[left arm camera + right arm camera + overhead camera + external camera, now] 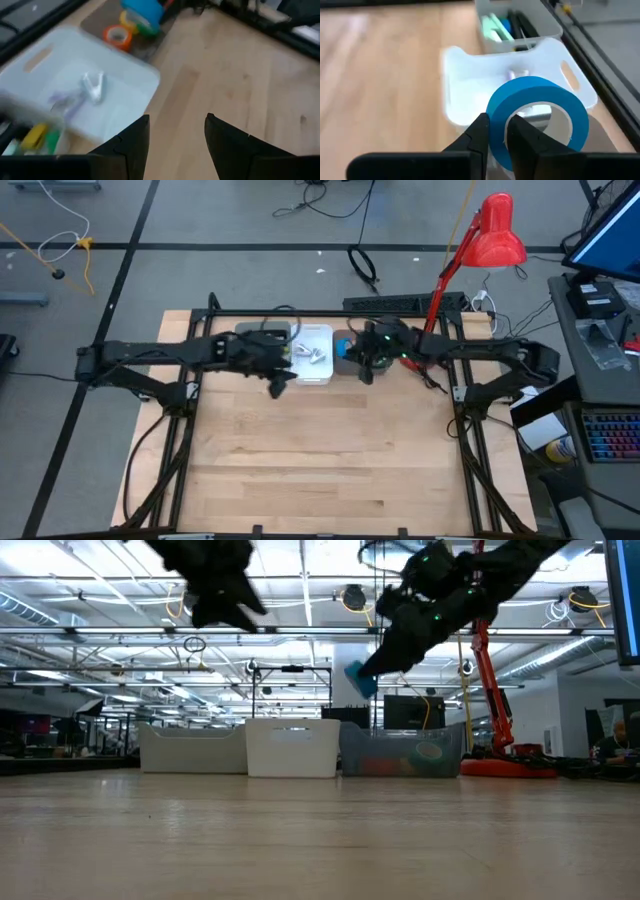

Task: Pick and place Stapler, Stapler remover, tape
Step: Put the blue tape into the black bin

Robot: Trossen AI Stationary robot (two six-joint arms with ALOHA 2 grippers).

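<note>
Bare pale wooden counter (330, 450) — right hand (497, 137) pinches the blue ring-shaped tape roll (536, 117) above the clear bin (402, 752); left hand (175, 145) hangs open, empty — nearly finished.

From my remote station I counted three bins in a row at the table's (320, 450) far edge: a white bin (292, 748) in the middle, a pale one (193, 749) and a clear one (402, 752) flanking it. Four tape rolls showed: blue (536, 120), orange (117, 35), yellow (129, 20), green. Two arms (150, 360) worked on either side of the white bin.
</note>
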